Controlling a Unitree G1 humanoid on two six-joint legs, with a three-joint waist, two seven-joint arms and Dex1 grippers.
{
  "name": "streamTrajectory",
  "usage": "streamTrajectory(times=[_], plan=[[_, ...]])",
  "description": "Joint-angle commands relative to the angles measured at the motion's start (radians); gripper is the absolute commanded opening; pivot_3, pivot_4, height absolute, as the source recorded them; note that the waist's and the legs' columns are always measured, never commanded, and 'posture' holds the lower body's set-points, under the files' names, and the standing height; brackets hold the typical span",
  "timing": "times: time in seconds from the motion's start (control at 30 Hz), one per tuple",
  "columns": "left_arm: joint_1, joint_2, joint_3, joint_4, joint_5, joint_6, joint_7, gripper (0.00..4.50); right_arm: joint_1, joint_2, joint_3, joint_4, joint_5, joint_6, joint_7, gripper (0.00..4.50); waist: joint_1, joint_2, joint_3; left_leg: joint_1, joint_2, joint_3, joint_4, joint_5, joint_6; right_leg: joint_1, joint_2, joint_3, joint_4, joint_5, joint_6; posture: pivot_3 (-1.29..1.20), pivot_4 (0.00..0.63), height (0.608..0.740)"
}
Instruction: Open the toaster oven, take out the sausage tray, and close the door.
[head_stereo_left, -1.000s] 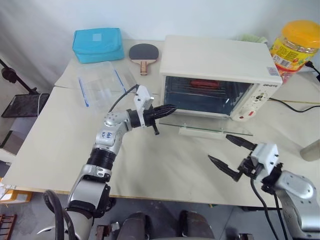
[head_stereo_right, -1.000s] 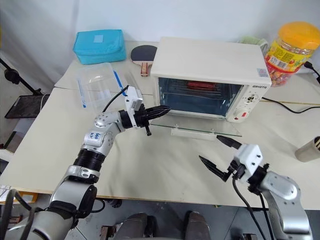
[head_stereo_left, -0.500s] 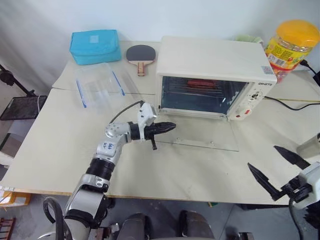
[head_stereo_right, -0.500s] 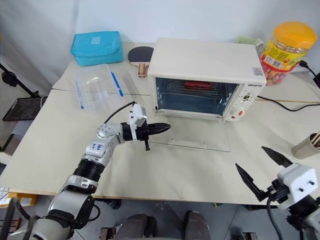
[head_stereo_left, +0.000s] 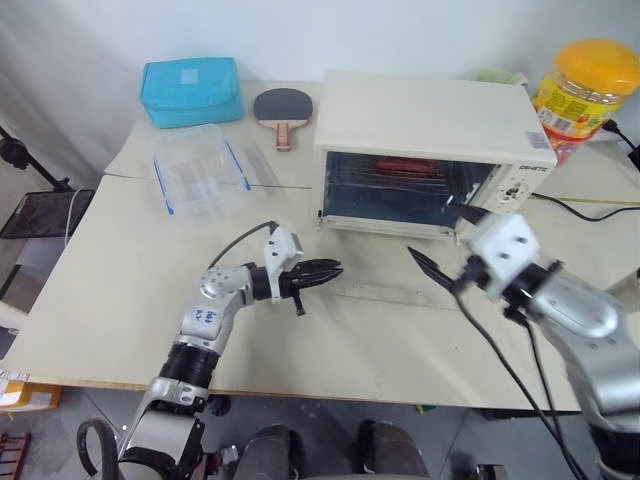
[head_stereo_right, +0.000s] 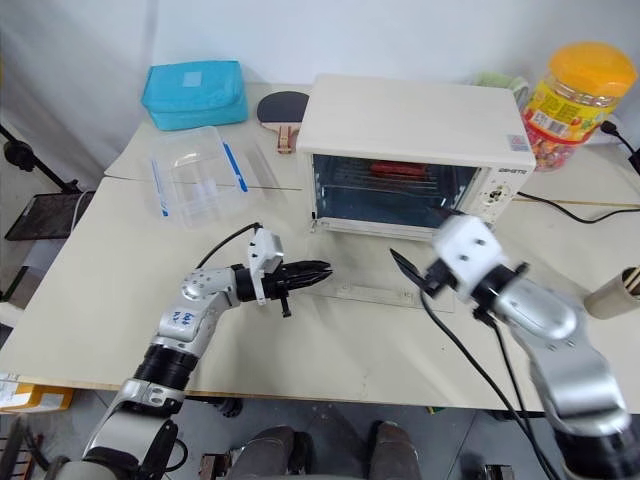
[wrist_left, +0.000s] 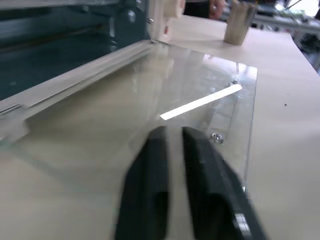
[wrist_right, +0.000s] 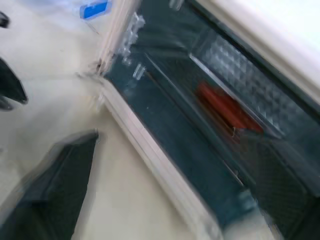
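The left gripper (head_stereo_left: 328, 270) is slightly open and empty, at the left corner of the door (head_stereo_left: 400, 290), which lies flat on the table (head_stereo_left: 110, 270). In the toaster oven (head_stereo_left: 430, 150) the sausage tray (head_stereo_left: 405, 168) waits. The right gripper (head_stereo_left: 440, 245), jaws wide, faces the opening; I judge it must reach in next.

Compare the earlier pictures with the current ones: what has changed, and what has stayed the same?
The door dropped fully flat on the table. The left hand backed off it, fingers parting slightly. The right hand, open, swung up toward the toaster oven. The sausage tray remains inside.
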Motion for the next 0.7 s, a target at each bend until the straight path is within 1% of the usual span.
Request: streamTrajectory(times=[0.03,0.1,0.13,0.17,0.2,0.33,0.4,0.47,0.53,0.7], plan=[[0.038,0.025,0.077,-0.138,-0.075,0.033,0.031,1.66,-0.120,0.041,0.117,0.183,-0.229,-0.136,-0.101,4.50,-0.001,0.000,0.000,0.000,0.000,0.000,0.000,0.000,0.000,0.000,0.000,0.000,0.000,0.000,0.000,0.00,0.150,0.740],[0.079,0.053,0.117,-0.212,-0.114,0.071,0.040,2.31,-0.210,0.081,0.168,0.308,-0.319,-0.199,-0.156,4.50,-0.003,0.000,0.000,-0.001,0.000,-0.001,0.000,0.000,0.000,0.000,0.000,-0.001,0.001,0.000,0.000,0.00,0.150,0.740],[0.099,0.067,0.135,-0.244,-0.129,0.086,0.045,2.57,-0.254,0.095,0.195,0.370,-0.369,-0.222,-0.184,4.50,-0.017,0.000,0.000,-0.001,0.000,-0.001,0.000,0.000,0.000,0.000,0.000,-0.001,0.000,0.000,0.000,0.00,0.150,0.740],[0.123,0.082,0.153,-0.278,-0.144,0.101,0.052,2.96,-0.301,0.116,0.221,0.441,-0.409,-0.236,-0.201,4.50,-0.018,0.000,0.000,-0.001,0.000,-0.001,0.000,0.000,0.000,0.000,0.000,-0.001,0.000,0.000,0.000,0.00,0.150,0.740],[0.142,0.093,0.169,-0.305,-0.159,0.115,0.059,3.17,-0.342,0.131,0.243,0.502,-0.443,-0.260,-0.220,4.50,-0.025,0.000,0.000,-0.001,0.000,-0.001,0.000,0.000,0.000,0.000,0.000,-0.001,0.000,0.000,0.000,0.00,0.150,0.740],[0.194,0.126,0.197,-0.371,-0.191,0.151,0.078,3.17,-0.453,0.183,0.276,0.685,-0.525,-0.327,-0.291,4.50,-0.033,0.000,0.000,-0.001,0.001,-0.003,0.000,0.000,-0.001,0.000,0.000,-0.003,0.001,0.000,0.000,0.00,0.150,0.740],[0.216,0.138,0.208,-0.392,-0.200,0.157,0.084,3.17,-0.499,0.203,0.296,0.772,-0.557,-0.344,-0.304,4.50,-0.036,0.000,0.000,-0.001,0.001,-0.003,0.000,0.000,-0.001,0.001,0.000,-0.003,0.001,0.000,0.000,0.00,0.150,0.740],[0.230,0.138,0.211,-0.412,-0.205,0.163,0.096,3.19,-0.534,0.228,0.309,0.843,-0.573,-0.373,-0.321,4.12,-0.041,0.000,0.000,-0.001,0.001,-0.005,0.000,0.000,-0.001,0.001,0.000,-0.004,0.000,0.000,0.000,0.00,0.150,0.740],[0.232,0.135,0.207,-0.423,-0.209,0.167,0.106,3.19,-0.557,0.244,0.314,0.897,-0.586,-0.392,-0.332,3.64,-0.049,0.000,0.000,-0.001,0.001,-0.004,-0.001,0.000,-0.001,0.001,0.001,-0.004,-0.001,0.000,0.000,0.00,0.150,0.740],[0.203,0.126,0.183,-0.424,-0.224,0.178,0.103,3.19,-0.610,0.269,0.326,1.018,-0.631,-0.415,-0.369,1.98,-0.051,0.000,0.000,-0.001,0.002,-0.004,-0.003,0.002,-0.003,0.000,0.001,-0.004,0.000,0.000,-0.001,0.00,0.150,0.740]])
